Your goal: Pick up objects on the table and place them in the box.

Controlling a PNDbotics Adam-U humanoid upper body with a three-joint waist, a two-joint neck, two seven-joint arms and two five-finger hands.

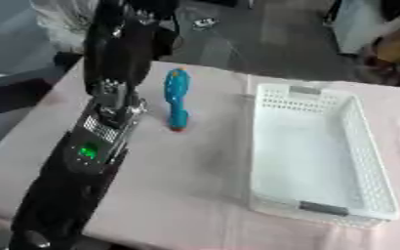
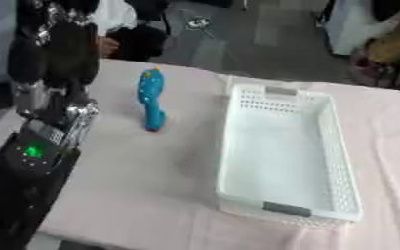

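A long blue toy (image 1: 177, 97) with a red tip at its bottom end stands on the pink tablecloth, left of the white perforated box (image 2: 227, 146). Nothing shows inside the box. My left arm comes up from the lower left, with a green light on the forearm (image 1: 86, 152). My left hand (image 1: 120, 46) is black and hangs over the table's far left part, just left of the blue toy and apart from it. Its fingers look stretched out and hold nothing. My right hand shows in neither view.
The pink table (image 1: 186, 185) runs from the near edge to a far edge behind the toy. Beyond it are a grey floor and dark clutter (image 2: 144, 41). A stretch of bare cloth lies between my arm and the box.
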